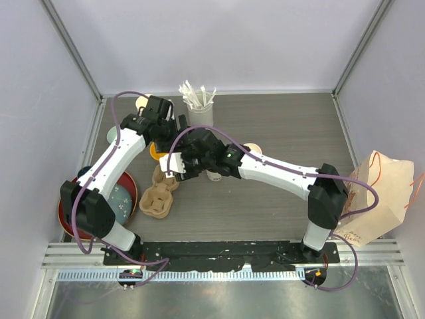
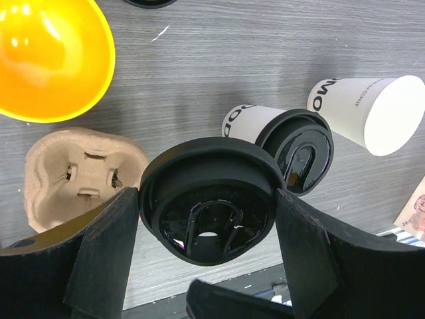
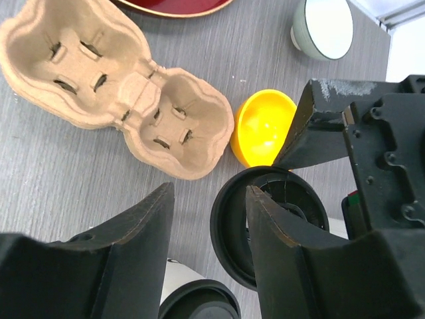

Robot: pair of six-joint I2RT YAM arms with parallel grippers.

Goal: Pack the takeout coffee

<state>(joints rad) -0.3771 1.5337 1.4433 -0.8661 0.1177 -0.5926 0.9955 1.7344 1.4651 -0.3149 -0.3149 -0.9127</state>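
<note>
Left pincer (image 2: 206,211) clenched on glossy black cup (image 2: 199,174) lid; right pincer (image 3: 209,222) released alongside, its camera showing whole moulded-pulp carrier (image 3: 119,86).

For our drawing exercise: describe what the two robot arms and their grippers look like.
The left arm and right arm have white segments joined by black joints, each carrying a purple cable. The gripper fingers are matte black wedge-shaped slabs, some scuffed pale at the edges.

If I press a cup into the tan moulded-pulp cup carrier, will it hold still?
Probably not. The tan moulded-pulp cup carrier lies loose on the smooth grey table, so it likely slides. It looks thin and light, so its slotted wells may flex under pressure.
</note>
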